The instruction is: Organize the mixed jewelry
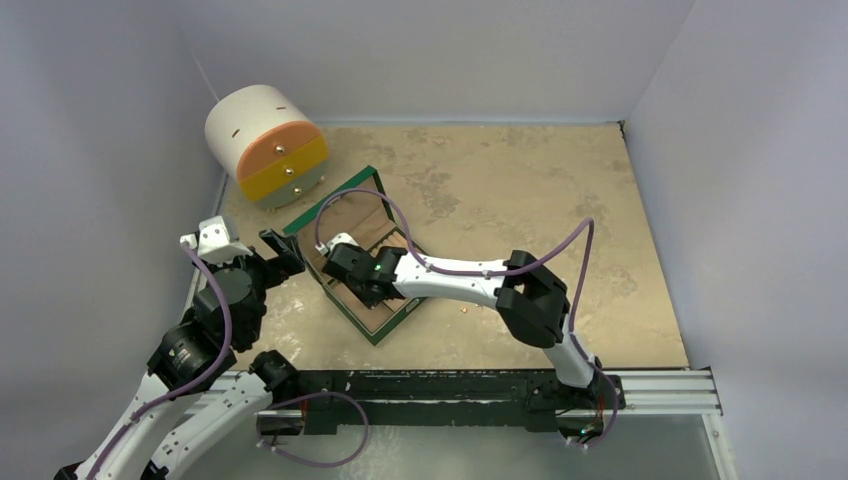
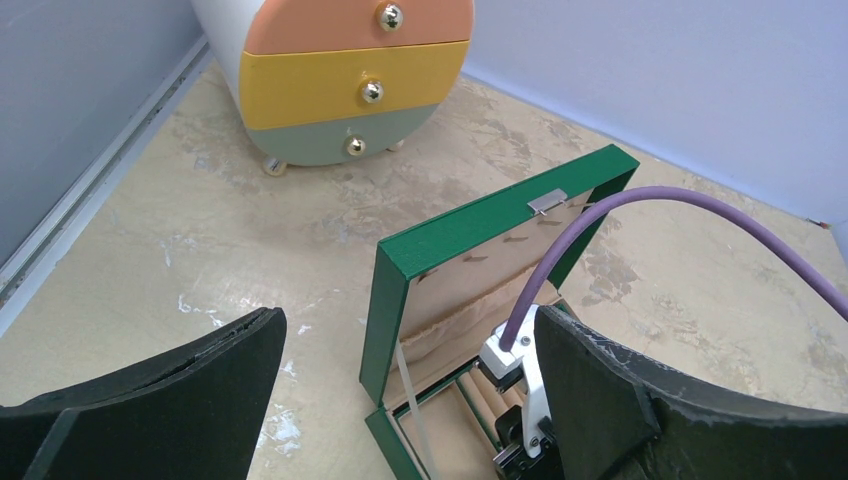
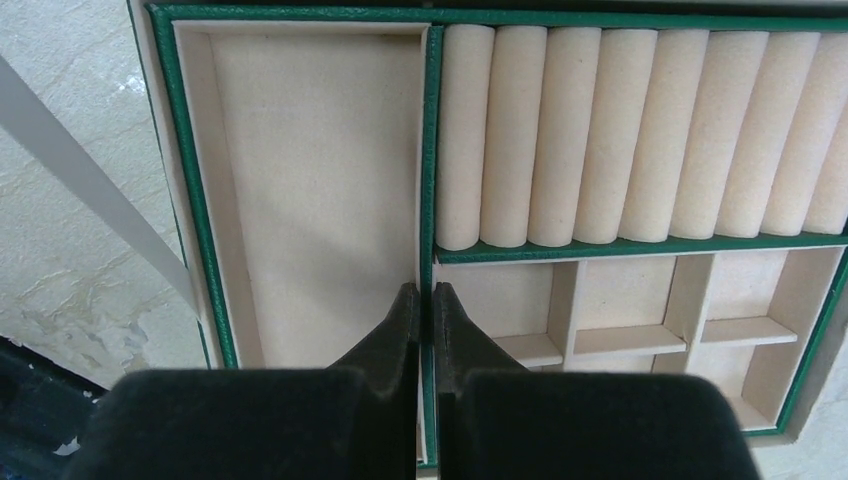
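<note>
Base: the table (image 1: 520, 200), tan marbled top, walled on three sides. At its far left corner is a round drawer chest (image 1: 265, 145) with orange, yellow and grey-green fronts, all closed.

Left of centre is the green jewelry box (image 1: 398, 322), set cornerwise, its lid (image 2: 470, 235) raised toward the chest. Inside, the right wrist view shows a long plain compartment (image 3: 320, 190), a row of ring rolls (image 3: 640, 130) and small cells (image 3: 620, 300) below them. No piece seen in any of these.

Then the right arm (image 1: 450, 280): elbow raised right of the box, forearm stretched left over it. On it the right gripper (image 3: 424, 290) has its fingers pressed together, tips above the green divider (image 3: 428, 150) between compartment and rolls. Nothing shows between the tips; cannot rule out something tiny pinched there.

Next the left arm (image 1: 200, 330), folded at the left edge. The left gripper (image 1: 283, 252) is just beside the box's left corner, jaws spread wide, holding nothing, aimed at the lid.

Of the mixed jewelry, only one piece found: a gold speck (image 1: 463, 311) on bare table, just off the box's right side. It lies back and to the right of the right gripper, toward that arm's own base, so that arm is far nearer. Too small to tell its long axis. Judgement: fetching it means drawing back off the box first.
</note>
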Action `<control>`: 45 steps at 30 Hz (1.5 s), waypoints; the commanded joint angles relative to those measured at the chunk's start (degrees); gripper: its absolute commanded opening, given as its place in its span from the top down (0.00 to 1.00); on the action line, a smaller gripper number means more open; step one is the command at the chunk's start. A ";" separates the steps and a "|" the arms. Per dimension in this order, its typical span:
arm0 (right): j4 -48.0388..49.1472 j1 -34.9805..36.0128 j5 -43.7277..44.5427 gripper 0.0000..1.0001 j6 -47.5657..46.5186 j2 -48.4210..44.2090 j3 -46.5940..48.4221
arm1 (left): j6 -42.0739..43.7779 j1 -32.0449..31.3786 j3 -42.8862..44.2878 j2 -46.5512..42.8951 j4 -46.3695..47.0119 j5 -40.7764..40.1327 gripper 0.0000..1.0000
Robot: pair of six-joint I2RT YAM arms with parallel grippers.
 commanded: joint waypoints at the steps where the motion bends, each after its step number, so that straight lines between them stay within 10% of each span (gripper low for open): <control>1: -1.37 0.88 -1.53 0.99 1.81 0.72 2.39 | -0.14 0.00 1.01 0.62 1.28 0.11 0.05; 11: -2.38 0.86 -0.90 0.69 3.55 -3.56 1.86 | -0.09 0.07 0.96 1.02 1.29 0.22 0.05; 28: -3.76 -5.10 5.74 0.60 0.44 -17.83 -1.96 | -0.05 0.09 0.94 1.05 1.27 0.40 0.05; 45: 5.50 -22.49 -11.36 0.53 -1.99 -21.37 -14.56 | -0.05 0.18 1.10 1.58 1.15 0.27 0.05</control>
